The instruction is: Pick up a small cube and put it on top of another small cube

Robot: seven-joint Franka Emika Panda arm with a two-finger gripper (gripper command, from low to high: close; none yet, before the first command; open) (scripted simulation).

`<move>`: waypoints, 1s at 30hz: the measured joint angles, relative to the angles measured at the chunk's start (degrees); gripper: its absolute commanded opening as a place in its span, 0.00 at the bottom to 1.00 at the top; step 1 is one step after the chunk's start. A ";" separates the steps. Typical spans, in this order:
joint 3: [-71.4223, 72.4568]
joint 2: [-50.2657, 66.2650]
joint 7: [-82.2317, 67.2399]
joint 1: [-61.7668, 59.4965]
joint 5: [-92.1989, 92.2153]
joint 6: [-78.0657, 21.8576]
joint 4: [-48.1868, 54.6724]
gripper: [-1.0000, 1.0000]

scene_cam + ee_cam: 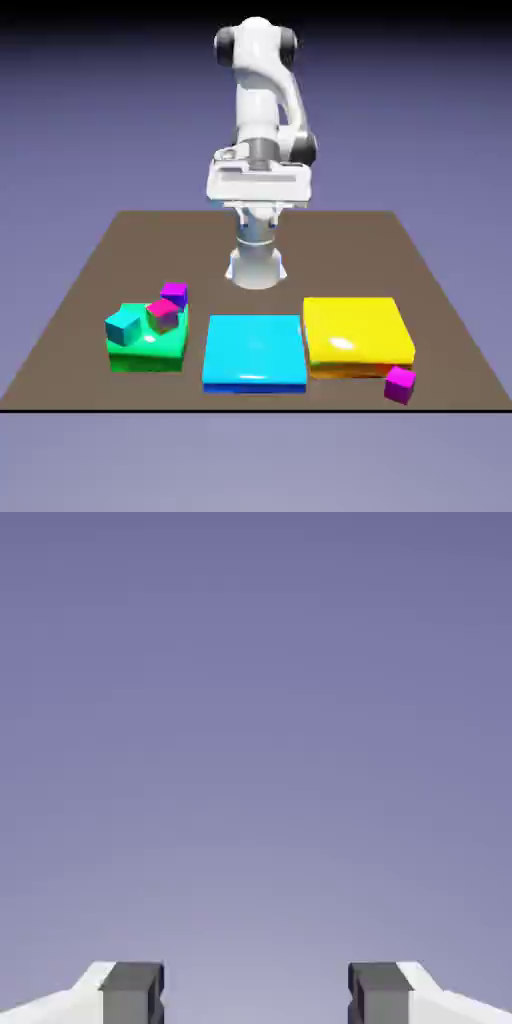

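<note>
Exterior view: the arm is folded high at the counter's (120,240) far edge, and the magenta cube (399,384) sits well away from it, at the near edge on the exterior view's right, just beside the yellow slab's (358,333) near corner. It is tiny, with darker purple sides. Hand view: only backdrop; the claw (256,994) stands apart, holding nothing.

A brown table (440,300) carries three flat slabs in a row: a green slab (150,352), a cyan slab (254,350) and a yellow slab (358,334). The small cube (400,384) lies just beside the yellow slab's near corner.
</note>
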 measured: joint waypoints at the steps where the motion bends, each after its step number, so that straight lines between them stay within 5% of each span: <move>1: -0.62 1.56 -2.49 0.65 1.06 -1.65 1.41 0.50; 30: -18.46 46.77 -74.75 19.49 31.74 -49.40 42.35 0.50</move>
